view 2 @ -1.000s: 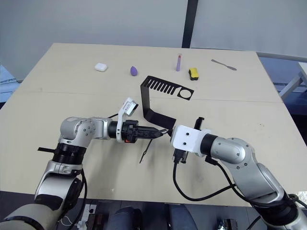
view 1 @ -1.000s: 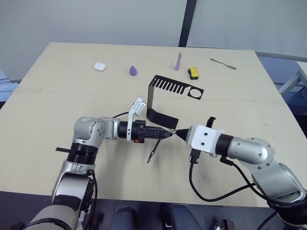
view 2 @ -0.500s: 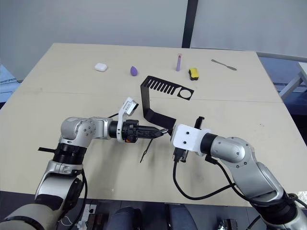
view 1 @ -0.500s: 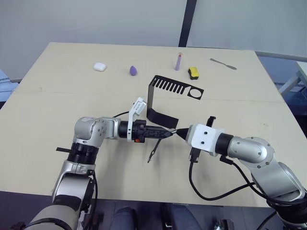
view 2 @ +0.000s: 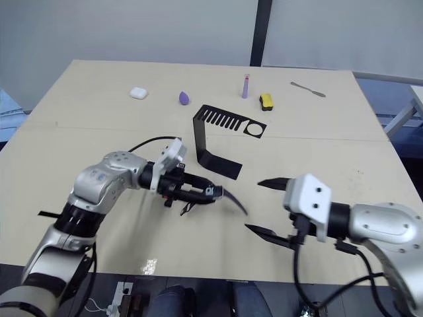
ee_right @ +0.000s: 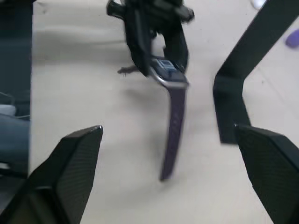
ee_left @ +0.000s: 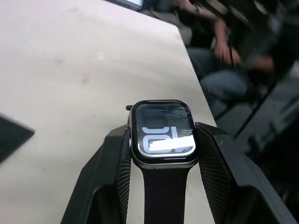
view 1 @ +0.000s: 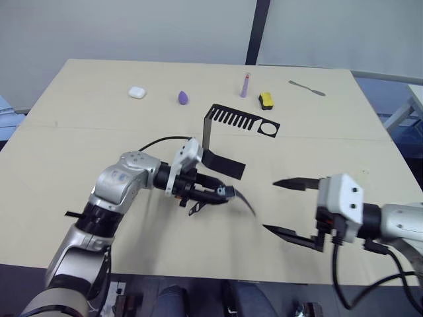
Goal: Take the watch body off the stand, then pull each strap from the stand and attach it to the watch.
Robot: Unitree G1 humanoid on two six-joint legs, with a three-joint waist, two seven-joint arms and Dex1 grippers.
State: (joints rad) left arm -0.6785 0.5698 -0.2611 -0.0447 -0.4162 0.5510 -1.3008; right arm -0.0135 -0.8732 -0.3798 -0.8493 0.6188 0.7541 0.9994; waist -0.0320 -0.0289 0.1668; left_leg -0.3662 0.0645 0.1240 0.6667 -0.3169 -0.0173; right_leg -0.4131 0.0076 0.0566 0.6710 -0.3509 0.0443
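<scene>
Above the table's (view 1: 79, 132) near half, the left gripper (view 1: 221, 192) clamps the watch body (ee_left: 162, 133) between its fingers, one dark strap (view 2: 232, 200) hanging from the case toward the right gripper (view 1: 285, 206), whose fingers are spread wide and hold nothing. Behind them the stand (view 1: 228, 125) sits bare; a second strap below the case is cut off in the left wrist view.

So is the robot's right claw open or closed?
Open. The right gripper has its two black fingers spread far apart with nothing between them, away from the watch body held by the left gripper.
</scene>
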